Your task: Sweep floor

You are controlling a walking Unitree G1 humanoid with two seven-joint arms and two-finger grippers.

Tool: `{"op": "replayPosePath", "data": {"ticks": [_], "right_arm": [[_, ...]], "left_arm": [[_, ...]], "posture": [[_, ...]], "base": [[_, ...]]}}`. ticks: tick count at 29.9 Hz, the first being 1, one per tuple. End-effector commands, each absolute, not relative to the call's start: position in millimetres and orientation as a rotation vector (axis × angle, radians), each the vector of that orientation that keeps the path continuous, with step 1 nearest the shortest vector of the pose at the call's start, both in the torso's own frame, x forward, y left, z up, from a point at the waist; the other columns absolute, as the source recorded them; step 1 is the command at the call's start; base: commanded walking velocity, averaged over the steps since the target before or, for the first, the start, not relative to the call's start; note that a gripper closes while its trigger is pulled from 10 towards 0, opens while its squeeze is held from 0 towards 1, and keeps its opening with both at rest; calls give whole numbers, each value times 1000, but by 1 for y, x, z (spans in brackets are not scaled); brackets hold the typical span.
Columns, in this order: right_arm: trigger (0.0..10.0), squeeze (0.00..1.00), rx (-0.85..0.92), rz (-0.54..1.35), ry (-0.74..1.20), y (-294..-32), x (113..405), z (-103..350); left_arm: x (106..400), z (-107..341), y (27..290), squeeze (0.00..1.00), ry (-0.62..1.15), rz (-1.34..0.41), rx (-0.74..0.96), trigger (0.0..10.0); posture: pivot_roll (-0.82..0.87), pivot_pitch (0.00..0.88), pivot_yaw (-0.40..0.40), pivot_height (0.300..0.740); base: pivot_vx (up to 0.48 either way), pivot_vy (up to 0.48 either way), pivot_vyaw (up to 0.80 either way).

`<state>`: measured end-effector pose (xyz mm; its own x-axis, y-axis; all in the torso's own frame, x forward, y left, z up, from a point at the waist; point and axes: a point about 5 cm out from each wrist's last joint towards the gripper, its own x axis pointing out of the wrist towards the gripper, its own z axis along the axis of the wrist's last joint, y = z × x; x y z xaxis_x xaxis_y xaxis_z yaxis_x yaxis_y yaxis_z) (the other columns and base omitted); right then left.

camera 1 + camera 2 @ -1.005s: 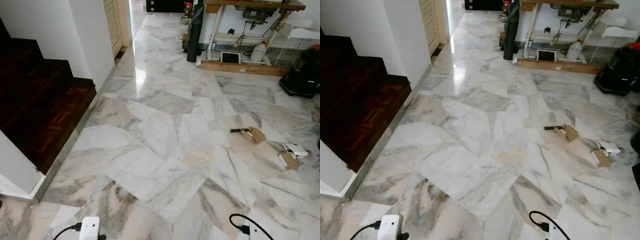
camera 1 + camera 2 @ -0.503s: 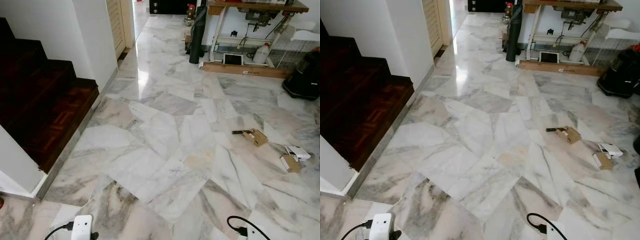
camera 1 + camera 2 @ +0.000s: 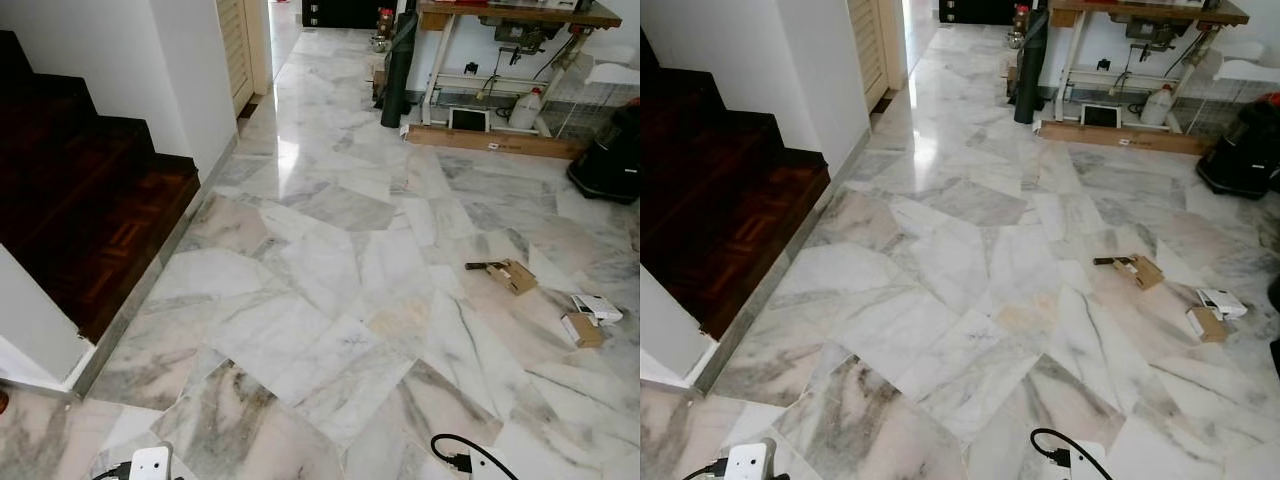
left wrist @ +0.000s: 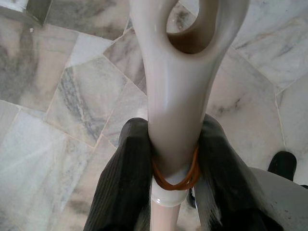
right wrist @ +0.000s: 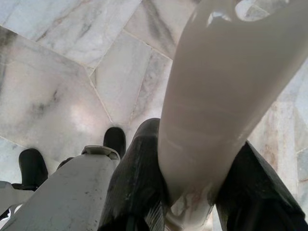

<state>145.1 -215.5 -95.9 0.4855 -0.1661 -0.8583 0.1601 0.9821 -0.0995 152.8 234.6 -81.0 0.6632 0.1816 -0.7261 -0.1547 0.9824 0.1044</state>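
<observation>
I'm gripping a smooth, glossy cream handle [image 4: 175, 96] with a looped end in my left gripper [image 4: 175, 163], one orange rubber band [image 4: 175, 180] ringing it. My right gripper [image 5: 192, 192] is clamping another cream handle [image 5: 216, 106]. Three cardboard scraps [image 3: 510, 274] are lying at two o'clock on veined marble floor [image 3: 320, 290].
</observation>
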Motion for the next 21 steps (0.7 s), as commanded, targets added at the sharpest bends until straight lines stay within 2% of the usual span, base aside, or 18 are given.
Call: {"op": "replayPosePath", "data": {"ticks": [1,6,9,11,14,17,18,21], "right_arm": [[10000,0,11,-216,1037,-213,145,-96],[10000,0,-45,-226,993,-217,155,-91],[10000,0,-133,-265,945,-229,165,-84],[10000,0,-297,-273,842,-243,184,-69],[10000,0,-398,-314,699,-255,212,-47],[10000,0,-427,-344,617,-261,228,-32],[10000,0,-453,-383,517,-266,249,-13],[10000,0,-410,-435,376,-267,275,14]], "left_arm": [[161,-77,236,0,798,199,20,10000],[165,-74,236,0,775,194,31,10000],[170,-70,239,0,735,213,52,10000],[179,-61,247,0,660,259,93,10000],[193,-48,254,0,570,293,115,10000],[202,-41,256,0,524,297,131,10000],[213,-31,258,0,469,288,155,10000],[232,-14,257,0,378,265,189,10000]], "posture": [[118,0,-17,740],[107,0,-19,740],[106,0,-22,740],[109,0,-27,740],[109,0,-30,740],[109,0,-30,740],[105,0,-29,740],[100,0,-31,740]], "base": [[0,0,0],[0,0,0],[0,0,0],[0,0,0],[0,0,0],[0,0,0],[0,0,0],[0,0,0]]}}
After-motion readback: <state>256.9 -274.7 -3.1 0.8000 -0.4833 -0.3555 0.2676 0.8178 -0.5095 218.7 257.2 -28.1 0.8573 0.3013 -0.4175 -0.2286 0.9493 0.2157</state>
